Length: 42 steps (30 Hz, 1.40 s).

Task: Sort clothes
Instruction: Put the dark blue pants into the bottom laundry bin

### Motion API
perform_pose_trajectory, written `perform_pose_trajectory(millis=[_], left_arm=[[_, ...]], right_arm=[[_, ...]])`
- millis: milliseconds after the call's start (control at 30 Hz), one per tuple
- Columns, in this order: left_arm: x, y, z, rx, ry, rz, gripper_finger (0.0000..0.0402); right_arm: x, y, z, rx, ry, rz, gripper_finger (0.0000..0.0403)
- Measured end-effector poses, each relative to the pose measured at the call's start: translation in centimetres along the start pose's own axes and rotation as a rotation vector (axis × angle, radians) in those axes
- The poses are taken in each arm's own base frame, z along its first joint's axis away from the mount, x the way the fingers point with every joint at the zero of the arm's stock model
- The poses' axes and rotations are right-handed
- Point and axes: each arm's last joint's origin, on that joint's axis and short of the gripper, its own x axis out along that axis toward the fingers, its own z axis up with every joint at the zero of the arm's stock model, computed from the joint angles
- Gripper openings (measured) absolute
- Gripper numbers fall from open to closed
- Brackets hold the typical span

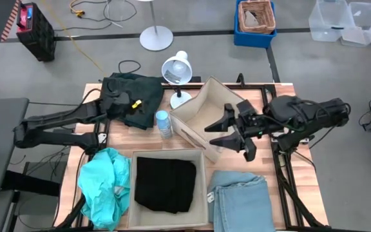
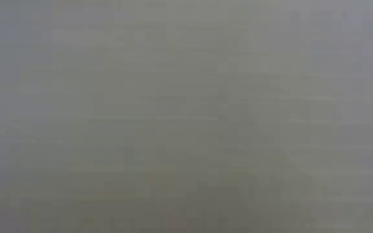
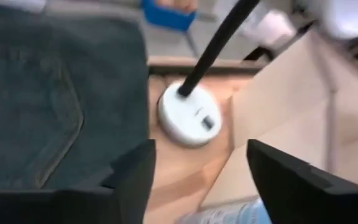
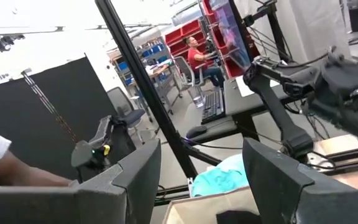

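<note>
Left gripper (image 1: 129, 103) spread over dark green garment (image 1: 140, 90); right gripper (image 1: 227, 129) spread, seemingly empty, above beige box (image 1: 192, 113).

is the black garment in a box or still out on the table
In. The high view shows the black garment lying folded inside the beige fabric box at the table's near edge.

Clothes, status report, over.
Left gripper open over dark green garment. Right gripper open above empty box. Black garment boxed; turquoise, denim unsorted.
</note>
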Motion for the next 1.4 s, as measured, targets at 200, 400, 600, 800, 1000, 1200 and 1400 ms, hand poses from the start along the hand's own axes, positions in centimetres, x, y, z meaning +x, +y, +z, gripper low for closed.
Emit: perform_pose_trajectory(millis=[200, 400, 600, 800, 1000, 1200, 1400], left_arm=[[2.4, 1.0, -0.3, -0.036, 0.11, 0.085, 0.0274], [4.0, 1.3, 0.4, -0.012, 0.175, 0.135, 0.0274], [5.4, 0.2, 2.5, 0.126, 0.248, 0.234, 0.0274], [7.2, 0.3, 3.9, 0.21, 0.327, 0.34, 0.0274], [9.7, 1.2, 3.3, 0.265, 0.419, 0.44, 0.0275], [11.9, 1.7, 2.0, 0.288, 0.503, 0.463, 0.0276], [14.5, 2.5, 0.3, 0.286, 0.601, 0.499, 0.0276]], right_arm=[[-0.1, -0.2, -0.3, -0.015, 0.038, -0.015, 0.024], [0.2, -0.2, -1.0, -0.018, 0.084, -0.027, 0.024], [-0.1, 0.0, -0.8, -0.019, 0.08, -0.016, 0.024], [-0.4, -0.1, -0.6, -0.033, 0.069, -0.018, 0.024], [-0.4, 0.0, -0.6, -0.036, 0.07, -0.017, 0.024], [-0.4, -0.1, -0.6, -0.036, 0.07, -0.02, 0.0239], [-0.3, -0.5, -0.4, -0.03, 0.062, -0.034, 0.024]])
